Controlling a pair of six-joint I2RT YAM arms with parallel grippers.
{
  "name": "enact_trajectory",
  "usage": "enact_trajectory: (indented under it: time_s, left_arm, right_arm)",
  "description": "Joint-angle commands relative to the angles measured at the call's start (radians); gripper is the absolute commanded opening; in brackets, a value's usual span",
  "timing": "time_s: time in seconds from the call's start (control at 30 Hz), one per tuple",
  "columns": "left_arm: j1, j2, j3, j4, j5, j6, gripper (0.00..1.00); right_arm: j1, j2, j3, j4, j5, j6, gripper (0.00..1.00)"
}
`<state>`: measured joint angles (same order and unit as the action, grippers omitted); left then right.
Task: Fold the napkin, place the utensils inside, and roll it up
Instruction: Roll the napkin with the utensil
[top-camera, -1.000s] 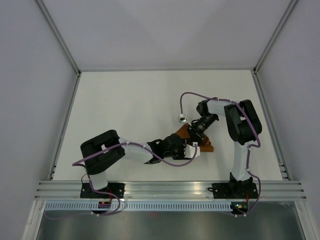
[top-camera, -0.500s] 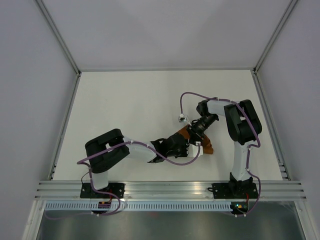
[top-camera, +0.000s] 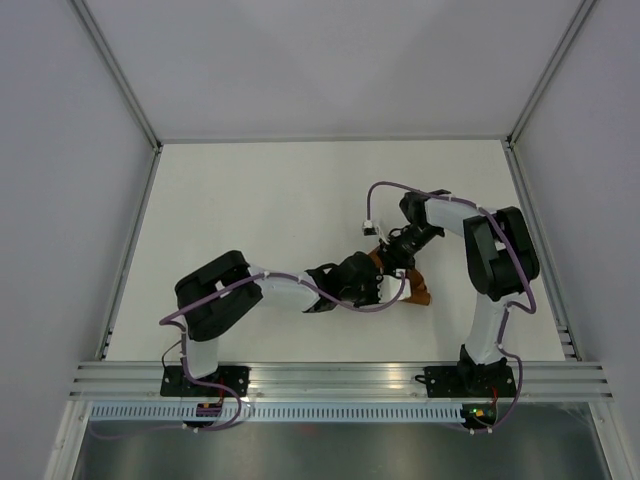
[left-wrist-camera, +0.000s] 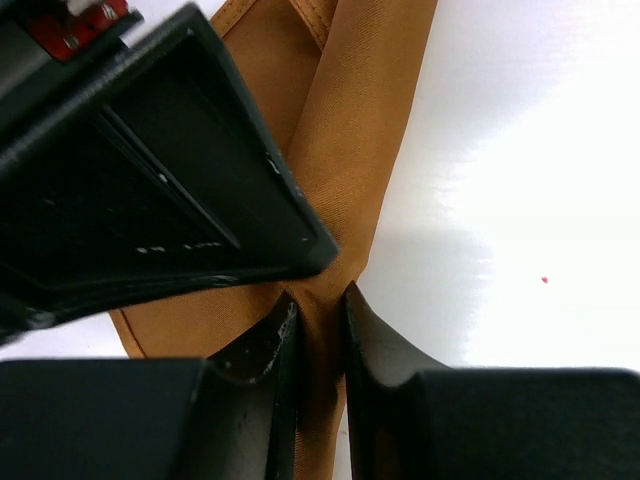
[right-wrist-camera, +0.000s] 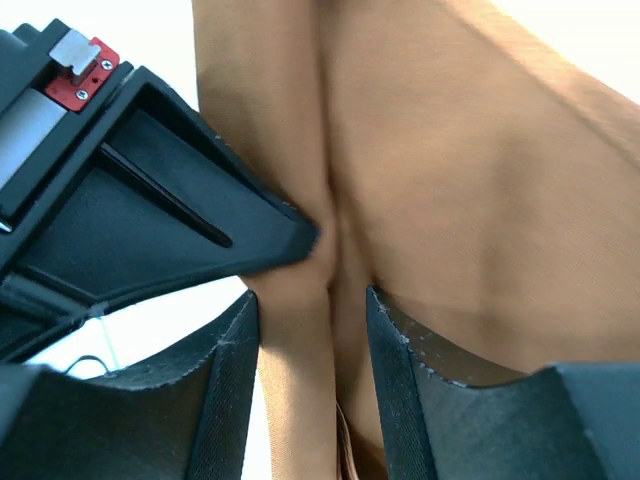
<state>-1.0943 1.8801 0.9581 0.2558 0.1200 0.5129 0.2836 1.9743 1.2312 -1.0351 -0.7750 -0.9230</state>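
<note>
The rust-orange napkin (top-camera: 414, 292) lies folded on the table, right of centre, mostly hidden under both grippers. My left gripper (top-camera: 384, 284) comes in from the left. In the left wrist view its fingers (left-wrist-camera: 320, 320) are pinched on a thin fold of the napkin (left-wrist-camera: 345, 150). My right gripper (top-camera: 394, 264) comes in from above. In the right wrist view it (right-wrist-camera: 312, 330) is open around a thicker ridge of the napkin (right-wrist-camera: 450, 180). The two grippers almost touch. No knife is in view.
The white table (top-camera: 260, 210) is bounded by a metal rail (top-camera: 340, 378) at the near edge and grey walls on three sides. A purple cable (top-camera: 372, 205) loops above the right wrist. The two arms crowd the same spot.
My left arm has reached further right, toward the right gripper. My right arm's elbow has swung right and its wrist has turned. Less of the napkin shows.
</note>
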Motion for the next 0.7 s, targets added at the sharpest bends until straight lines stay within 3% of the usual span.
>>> enact_trajectory:
  time_s: [0.0,0.37,0.53,0.67]
  left_arm:
    - [0.010,0.051,0.031,-0.144,0.128,-0.105,0.02]
    - [0.047,0.126,0.201,-0.334,0.133,-0.183,0.02]
    - [0.098,0.177,0.292,-0.447,0.249,-0.256,0.02]
    - [0.151,0.217,0.355,-0.516,0.348,-0.306,0.02]
  right_arm:
    - [-0.046,-0.087,0.010,0.181,0.075,0.036,0.53]
    - [-0.266,-0.252,0.036,0.291,0.022,0.184,0.57]
    - [-0.397,-0.374,0.010,0.339,-0.039,0.228,0.57]
    - [-0.423,-0.515,-0.096,0.403,-0.046,0.237,0.60]
